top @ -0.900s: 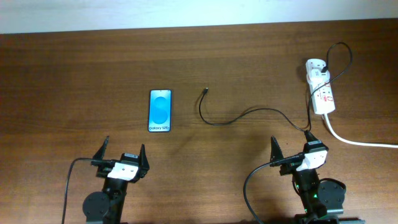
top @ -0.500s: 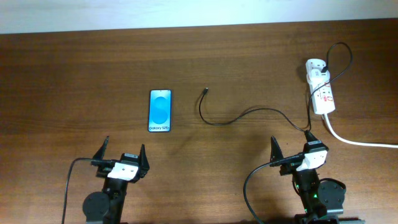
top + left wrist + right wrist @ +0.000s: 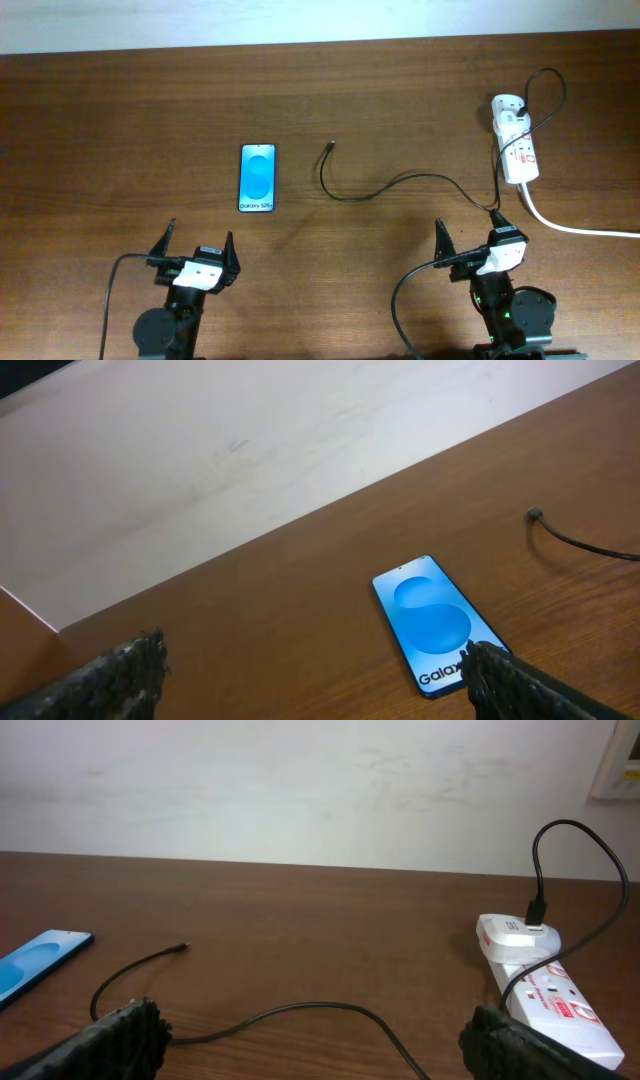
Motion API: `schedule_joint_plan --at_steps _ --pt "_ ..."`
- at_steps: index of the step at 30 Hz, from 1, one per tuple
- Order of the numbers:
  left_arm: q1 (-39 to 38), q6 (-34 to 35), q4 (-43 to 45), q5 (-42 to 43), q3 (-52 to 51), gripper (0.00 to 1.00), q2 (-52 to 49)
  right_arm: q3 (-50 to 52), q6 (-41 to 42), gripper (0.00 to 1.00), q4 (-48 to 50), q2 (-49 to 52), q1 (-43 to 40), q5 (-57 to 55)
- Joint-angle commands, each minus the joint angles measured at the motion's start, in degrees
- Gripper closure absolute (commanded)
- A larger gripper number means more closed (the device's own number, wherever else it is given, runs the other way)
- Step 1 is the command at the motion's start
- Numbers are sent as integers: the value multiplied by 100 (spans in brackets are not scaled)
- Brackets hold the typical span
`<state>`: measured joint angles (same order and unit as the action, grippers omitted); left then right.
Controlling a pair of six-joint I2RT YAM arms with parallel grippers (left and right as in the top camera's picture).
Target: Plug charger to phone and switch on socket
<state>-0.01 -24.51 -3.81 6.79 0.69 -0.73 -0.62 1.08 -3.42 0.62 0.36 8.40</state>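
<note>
In the overhead view, the small blue-screened smartphone with black edges [image 3: 257, 178] lies flat on the brown wooden table [image 3: 120, 110], left of centre. The thin black charger cable [image 3: 400, 180] has its small plug tip lying free, well apart from the phone on its right. The cable snakes towards the right, and part of it runs out of sight behind the right gripper [image 3: 468, 225]. The white elongated power strip [image 3: 515, 140] sits at the upper right, its red switch marks too small to read. A thick white cord [image 3: 580, 228] leaves the strip and runs off the right edge. The left gripper [image 3: 201, 230] sits at the lower left. Both grippers are spread wide with nothing between the fingers.

In the left wrist view, the phone's near corner is hidden behind the right-hand finger [image 3: 520, 680], so the text is cut to "Galax". A darker S shape shows on the light blue screen. The cable's tip lies at the right, and the rest is cut off by the frame. The fingers stand far apart and hold nothing.

In the right wrist view, the power strip lies at the lower right, its near end hidden by a finger and the frame. A black plug stands in its white far end, and the cable loops above it. Only a corner of the phone shows at the left edge. The fingers gape wide, empty.
</note>
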Motion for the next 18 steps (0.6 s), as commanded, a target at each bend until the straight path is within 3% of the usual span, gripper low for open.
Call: schedule_joint_plan --at_steps 1,18 --pt "2 -68 -33 -63 -17 1 44 31 -2 1 -26 -42 39 35" --pt "7 -70 -22 -109 -17 1 44 31 -2 2 -26 -42 39 35"
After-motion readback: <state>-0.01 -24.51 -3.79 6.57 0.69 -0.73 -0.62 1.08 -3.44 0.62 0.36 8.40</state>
